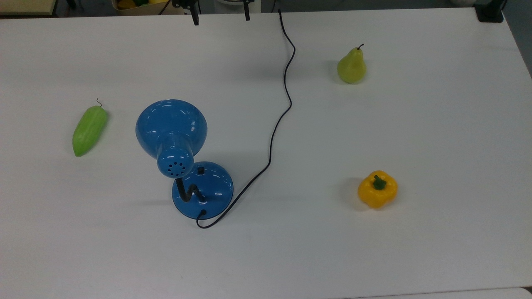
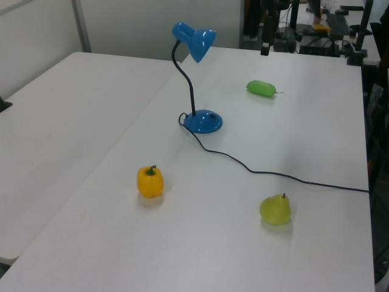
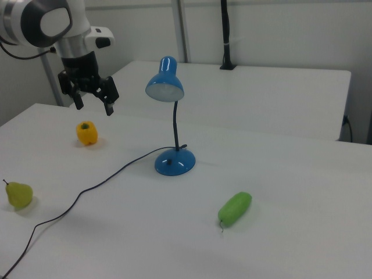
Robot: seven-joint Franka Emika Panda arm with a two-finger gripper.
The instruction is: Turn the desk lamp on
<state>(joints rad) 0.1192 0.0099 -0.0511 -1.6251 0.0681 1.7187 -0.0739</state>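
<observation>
desk lamp not yet switched on; the whole task remains.
the desk lamp (image 1: 183,158) stands unlit mid-tabletop (image 1: 415,249), its base switch (image 1: 200,170) untouched; the claw (image 3: 93,96) hangs well apart, raised, fingers spread and holding nothing.

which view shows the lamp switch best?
Top view: the switch shows from above as a black square on the base. In the left view and right view it is a tiny dark speck.
</observation>
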